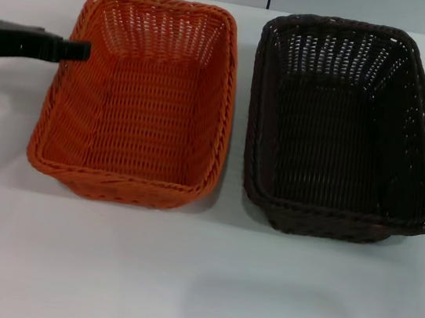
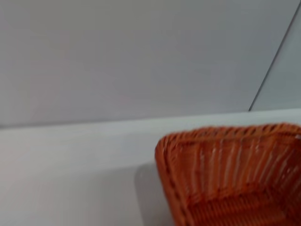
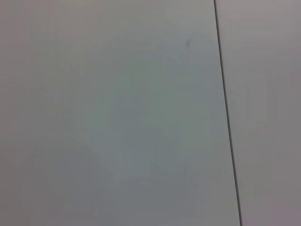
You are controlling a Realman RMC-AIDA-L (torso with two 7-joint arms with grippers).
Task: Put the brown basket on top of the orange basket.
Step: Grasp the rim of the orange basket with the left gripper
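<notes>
Nearest the head camera, a broad bare stretch of the white table (image 1: 195, 283) is seen along its front edge, and just behind it the two baskets are found side by side, close together but apart, with a narrow strip of tabletop showing between them. On the left half of the surface the orange basket (image 1: 138, 97) is set upright, open side up, its braided rim and openwork walls fully in view. On the right half the brown basket (image 1: 343, 130) is set the same way, its far end close to the table's back edge and its right side near the right edge; it rests on the table and has not been stacked on the orange one. From the left edge the left gripper (image 1: 73, 50) is reached in level above the table, its dark tip brought right up to the orange basket's left rim; whether its fingers are spread or closed cannot be told. A corner of the orange basket (image 2: 225, 174) is caught in the left wrist view, with the table edge and a pale wall (image 2: 141, 56) behind it. Only a plain pale panel with a dark seam (image 3: 225, 113) is shown by the right wrist camera, and the right gripper is not seen anywhere.
</notes>
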